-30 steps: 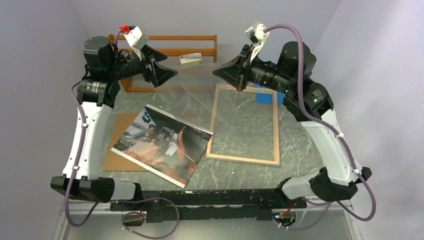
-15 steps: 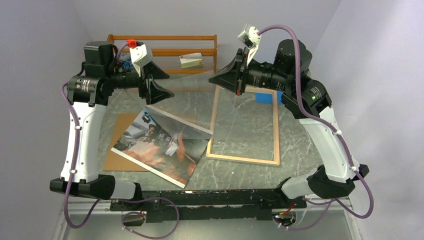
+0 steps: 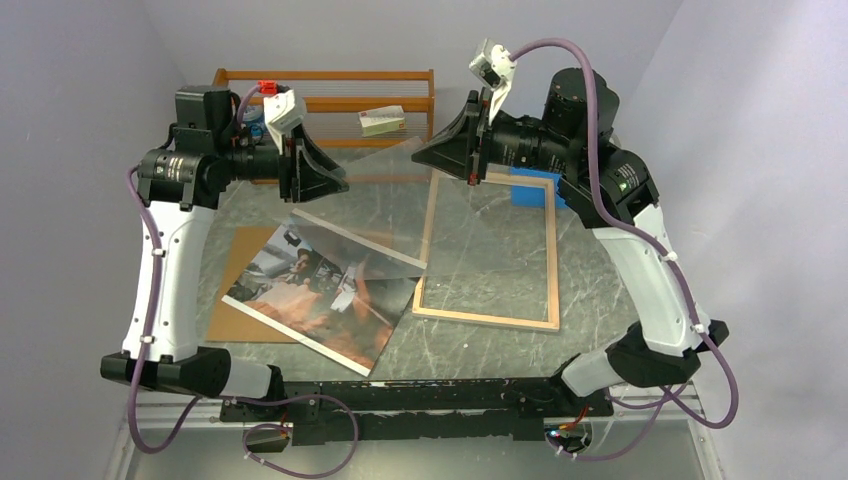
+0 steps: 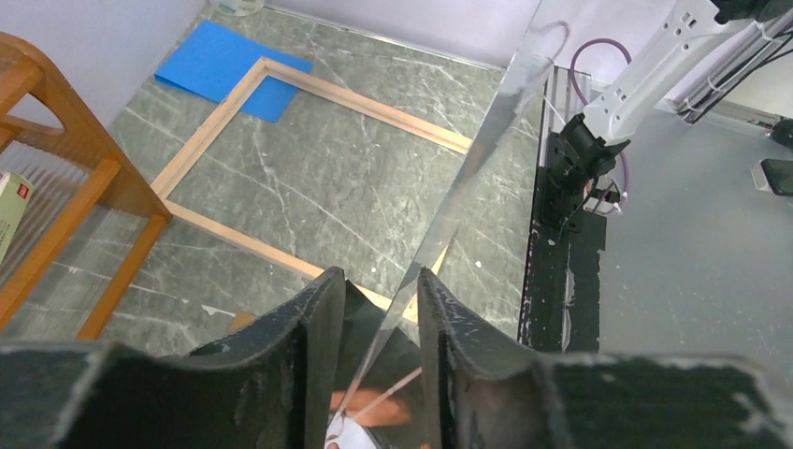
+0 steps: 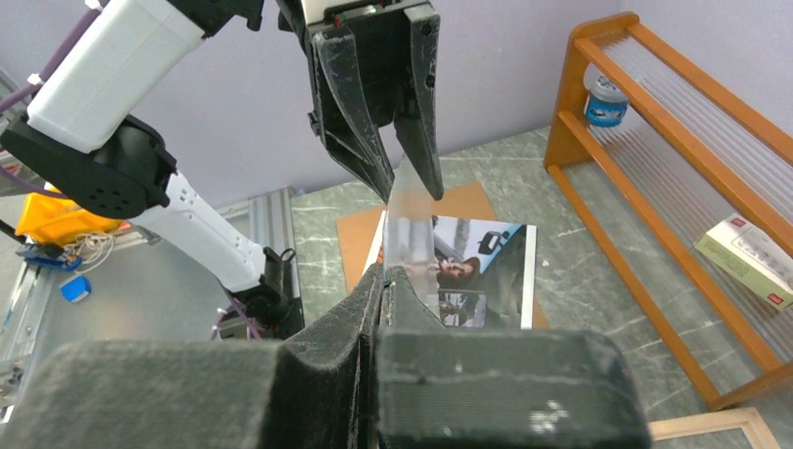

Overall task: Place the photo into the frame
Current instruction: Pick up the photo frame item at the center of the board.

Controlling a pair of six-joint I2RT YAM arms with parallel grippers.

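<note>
Right gripper (image 5: pixel 383 279) clamped tight on glass sheet (image 5: pixel 410 210), holding it up off table. Left gripper (image 4: pixel 379 285) astride opposite edge, fingers apart, not pinching yet. Photo (image 3: pixel 320 290) lies face-up on brown board (image 3: pixel 240 250), just left of frame (image 3: pixel 487 318), which lies empty. Reckon this is glass-handling step, photo untouched. Next needs a firm left pinch, then a level two-handed carry.

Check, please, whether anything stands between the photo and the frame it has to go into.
Yes: a clear pane, pinched by the right gripper and straddled by the left gripper, hangs in the air above the photo's far corner, near the frame's left rail. Nothing visible lies on the table between them.
</note>
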